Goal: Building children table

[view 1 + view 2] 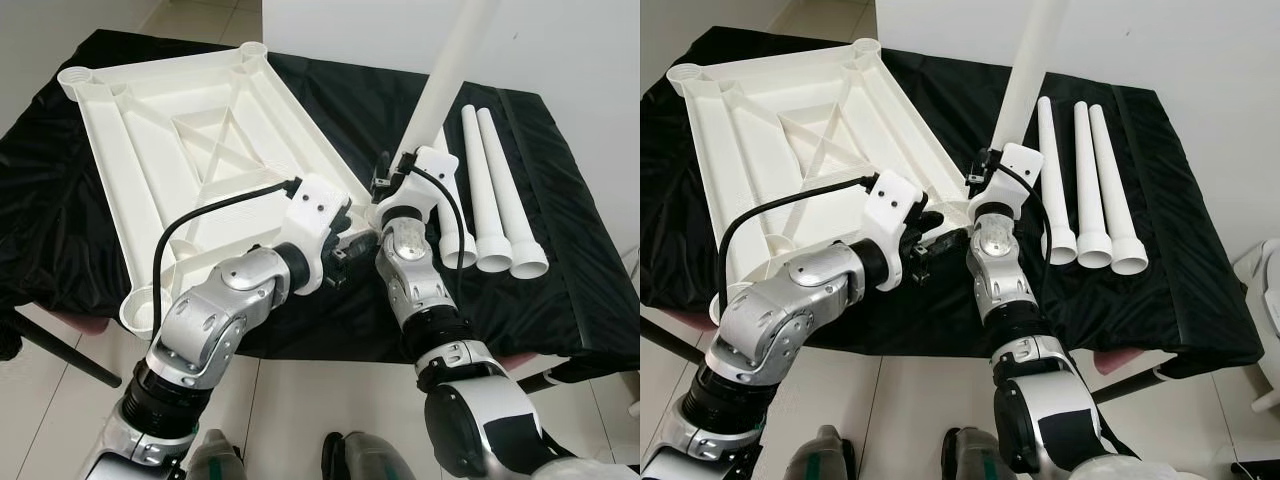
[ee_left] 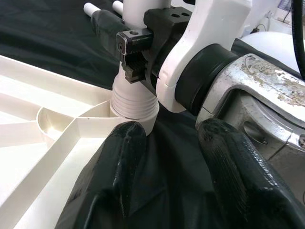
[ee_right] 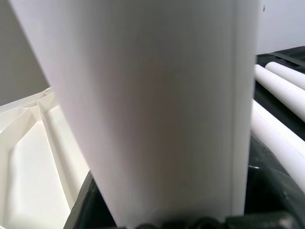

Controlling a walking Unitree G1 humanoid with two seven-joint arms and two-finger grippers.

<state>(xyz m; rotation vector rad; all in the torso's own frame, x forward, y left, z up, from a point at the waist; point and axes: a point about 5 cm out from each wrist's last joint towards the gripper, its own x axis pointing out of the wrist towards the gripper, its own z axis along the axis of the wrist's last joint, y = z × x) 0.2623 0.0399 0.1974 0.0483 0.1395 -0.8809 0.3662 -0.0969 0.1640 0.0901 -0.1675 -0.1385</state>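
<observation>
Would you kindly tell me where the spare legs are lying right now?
The three spare legs lie side by side on the black cloth, to the robot's right of the upturned tabletop, just beyond the right pincer.

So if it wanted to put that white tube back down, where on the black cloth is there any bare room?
Bare black cloth lies right of the three spare legs, and another strip between them and the upturned tabletop. It is crowded at the tabletop's near corner, where the right pincer holds the leg at its socket and the left pincer hovers close.
</observation>
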